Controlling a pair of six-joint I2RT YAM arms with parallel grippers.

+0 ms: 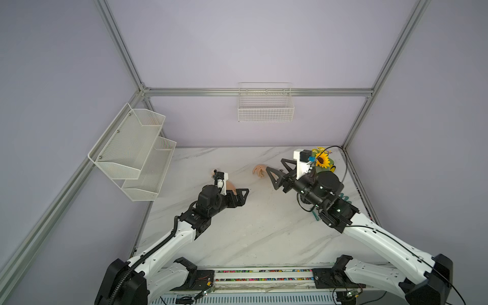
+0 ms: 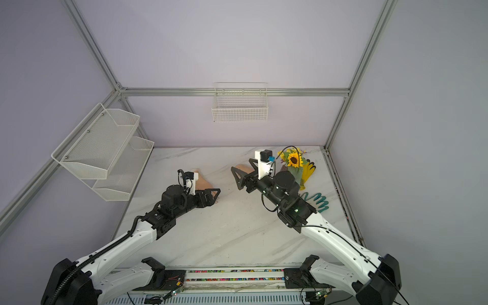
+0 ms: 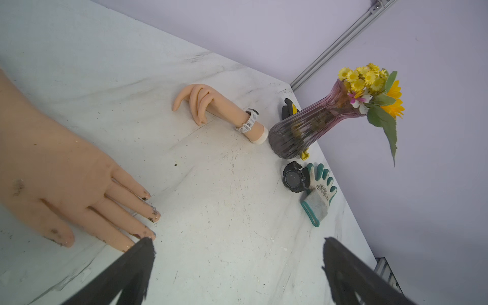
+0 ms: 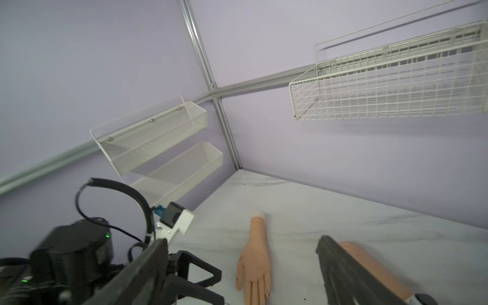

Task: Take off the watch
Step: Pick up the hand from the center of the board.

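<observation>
While both arms reach over the marble worktop [image 1: 250, 232], the white watch [image 3: 248, 122] sits strapped around the wrist of a curled mannequin hand [image 3: 211, 101]. In both top views that hand lies at about twelve o'clock from the worktop's centre. Its wrist stub is just beside the base of a ribbed glass vase [image 3: 311, 126] of yellow flowers [image 3: 369, 81] at two o'clock.

The right tool [image 1: 274, 163] hangs over the hand's forearm, jaws spread wide with nothing between them. In the right wrist view one finger [image 4: 343, 269] crosses in front of the forearm; whether it touches cannot be told.

At ten o'clock a second mannequin hand [image 3: 60, 179] lies flat with straight fingers. The left tool [image 3: 237, 240] hovers near its fingertips, jaws equally wide and empty.

A black watch [image 3: 293, 179] lies on the worktop near the vase, touching a green-and-white glove [image 3: 319, 195] at three o'clock. A yellow glove [image 2: 307, 169] lies behind the vase.

A wire basket [image 1: 265, 111] hangs on the back wall at twelve o'clock. A two-tier mesh shelf [image 1: 132, 150] is fixed to the side wall at ten o'clock.
</observation>
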